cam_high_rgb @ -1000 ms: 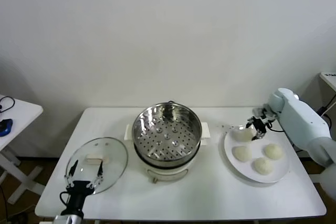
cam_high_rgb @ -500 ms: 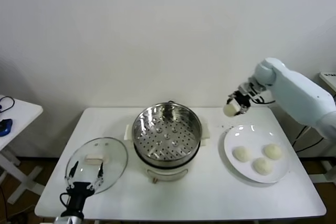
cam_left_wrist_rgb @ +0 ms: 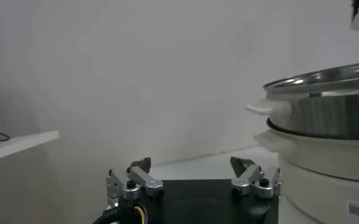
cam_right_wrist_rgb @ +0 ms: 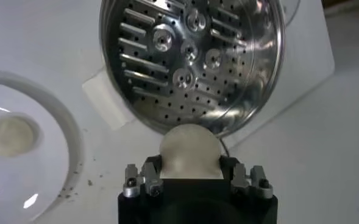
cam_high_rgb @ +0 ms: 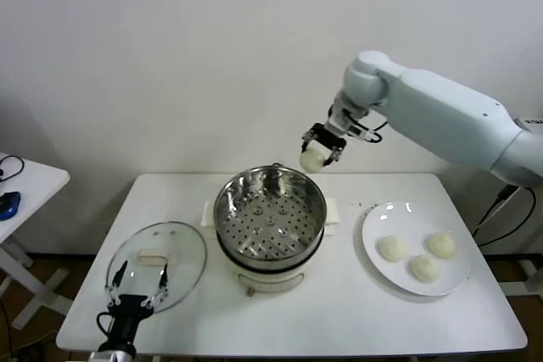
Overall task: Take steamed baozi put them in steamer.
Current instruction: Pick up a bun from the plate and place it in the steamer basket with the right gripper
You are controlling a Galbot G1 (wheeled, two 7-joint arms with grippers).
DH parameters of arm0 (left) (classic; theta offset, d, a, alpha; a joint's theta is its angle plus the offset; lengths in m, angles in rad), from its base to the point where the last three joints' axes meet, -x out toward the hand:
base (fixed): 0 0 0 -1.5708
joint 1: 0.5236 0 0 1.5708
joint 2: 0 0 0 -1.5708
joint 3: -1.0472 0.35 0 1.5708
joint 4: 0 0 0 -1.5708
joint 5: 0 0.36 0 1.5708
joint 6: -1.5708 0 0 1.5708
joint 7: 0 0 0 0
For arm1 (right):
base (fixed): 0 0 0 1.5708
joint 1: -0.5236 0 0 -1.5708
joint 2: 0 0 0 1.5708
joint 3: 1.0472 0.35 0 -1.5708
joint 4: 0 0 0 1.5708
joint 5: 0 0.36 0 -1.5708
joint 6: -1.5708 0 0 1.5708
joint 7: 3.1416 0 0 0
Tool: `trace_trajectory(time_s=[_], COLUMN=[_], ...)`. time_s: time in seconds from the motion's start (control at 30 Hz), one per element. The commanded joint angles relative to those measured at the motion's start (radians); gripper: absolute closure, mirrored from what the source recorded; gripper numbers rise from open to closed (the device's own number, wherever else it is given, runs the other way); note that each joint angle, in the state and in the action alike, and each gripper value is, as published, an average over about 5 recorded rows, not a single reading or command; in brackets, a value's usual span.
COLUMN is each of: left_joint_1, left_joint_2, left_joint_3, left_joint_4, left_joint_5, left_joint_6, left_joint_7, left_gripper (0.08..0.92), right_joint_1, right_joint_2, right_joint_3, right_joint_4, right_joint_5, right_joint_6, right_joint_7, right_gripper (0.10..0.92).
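Right gripper (cam_high_rgb: 323, 146) has its jaws clamped on one round cream-white dough bun (cam_high_rgb: 313, 158), held in the air above the far rim of the shiny steel steamer pot with the perforated tray (cam_high_rgb: 270, 214); the tray centre lies below and toward the robot from the jaws, though how high the bun hangs over the rim is hard to judge from the head view. Three more buns (cam_high_rgb: 391, 248) sit on the flat white plate (cam_high_rgb: 456, 279) to the robot's right. Left gripper (cam_high_rgb: 136, 283), jaws spread wide and empty, waits by the round glass lid (cam_high_rgb: 188, 247) at the near-left of the white worktop (cam_high_rgb: 339, 320), so the right arm is the one to make the drop.
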Motion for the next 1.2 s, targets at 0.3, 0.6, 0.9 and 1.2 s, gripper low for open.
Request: trace_trajectory(time_s=[0.3,0.6,0.9,1.2], left_joint_1=[0.021,0.025,0.021,0.025], left_joint_2=[0.003,0.0,0.0,0.001], left_joint_3=[-0.006,-0.004,-0.004,-0.007], left_joint_4=[-0.017,-0.007,-0.005,-0.001], left_joint_5=[0.014,0.015,0.016,0.014], left_joint_6=[0.002,-0.002,-0.001,-0.004], left_joint_7=[0.001,0.0,0.001,0.0], left_gripper=[0.177,0.177,0.177,0.177], right_joint_1=[-0.154,-0.199,-0.215,-0.211], right_joint_2=[0.253,0.255,0.256,0.249], right_joint_3=[0.005,0.023,0.03,0.028], right_joint_4=[-0.125,-0.18,-0.184,-0.176], right_joint_5=[-0.27,-0.332,-0.34,-0.336], right_joint_6=[0.126,0.141,0.143,0.142], right_joint_7=[0.007,0.01,0.011,0.005], right_gripper=[0.389,0.389,0.389,0.389])
